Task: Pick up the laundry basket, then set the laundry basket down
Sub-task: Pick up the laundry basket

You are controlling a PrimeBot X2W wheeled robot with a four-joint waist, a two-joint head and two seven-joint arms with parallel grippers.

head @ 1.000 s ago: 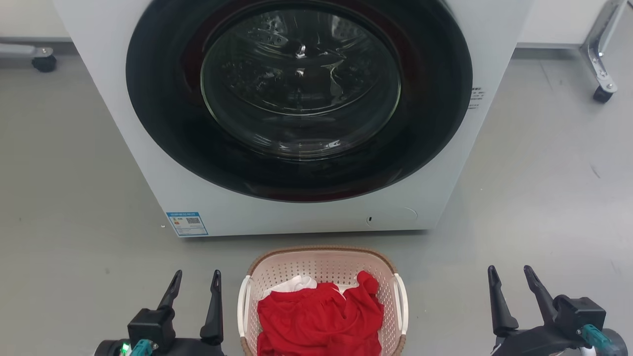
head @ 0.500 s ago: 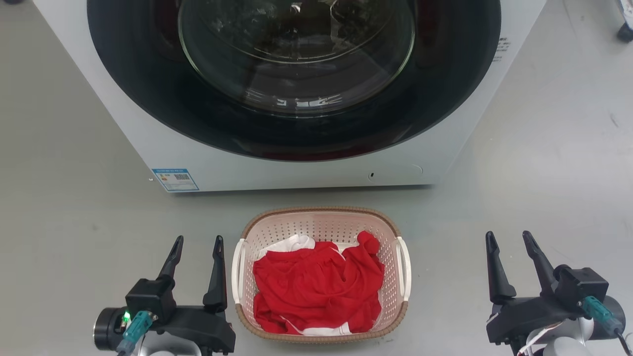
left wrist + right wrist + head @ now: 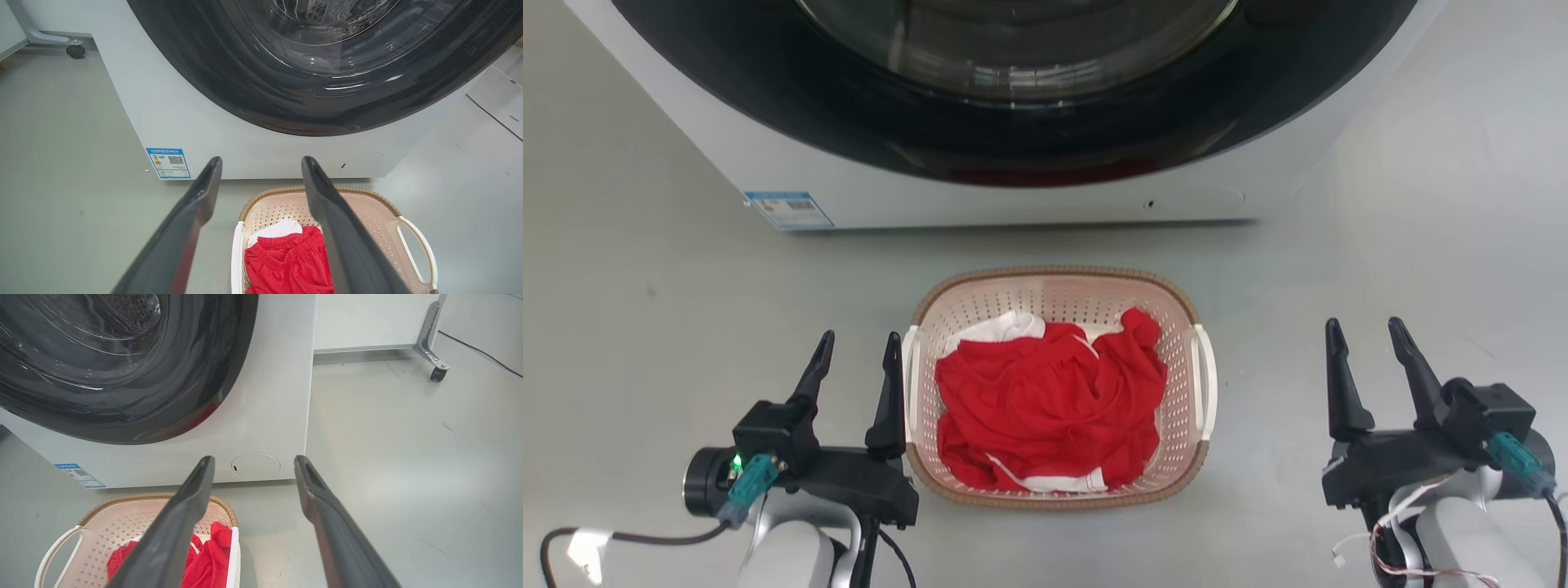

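**Laundry basket [image 3: 1058,300] sits on the floor between two spread grippers**

Laundry basket stands on the grey floor [image 3: 645,286] in the lower middle of the head view, just in front of the white washing machine [image 3: 1029,196] that runs across the top of the frame. The basket's brown rim faces up. Red clothes [image 3: 1045,400] fill most of it, and a bit of white cloth [image 3: 1001,327] shows at its upper left corner. A white handle [image 3: 911,376] runs down its left side and another [image 3: 1207,380] down its right side.

The left gripper [image 3: 861,339] is at the lower left of the head view, its two dark fingers spread apart and pointing up the frame with nothing between them. Its inner finger [image 3: 889,400] lies just beside the basket's left handle; whether the two touch cannot be told. In the left wrist view that finger crosses over the basket at the lower middle of the frame.

The right gripper [image 3: 1365,325] is at the lower right of the head view, well apart from the basket's right handle. Its fingers are spread too and hold nothing. In the right wrist view the basket lies at the lower left of the frame, partly behind one finger.

A blue label [image 3: 788,209] is stuck at the lower left corner of the machine's front. A round cap [image 3: 255,464] sits near the lower right corner. The dark door ring curves above both.
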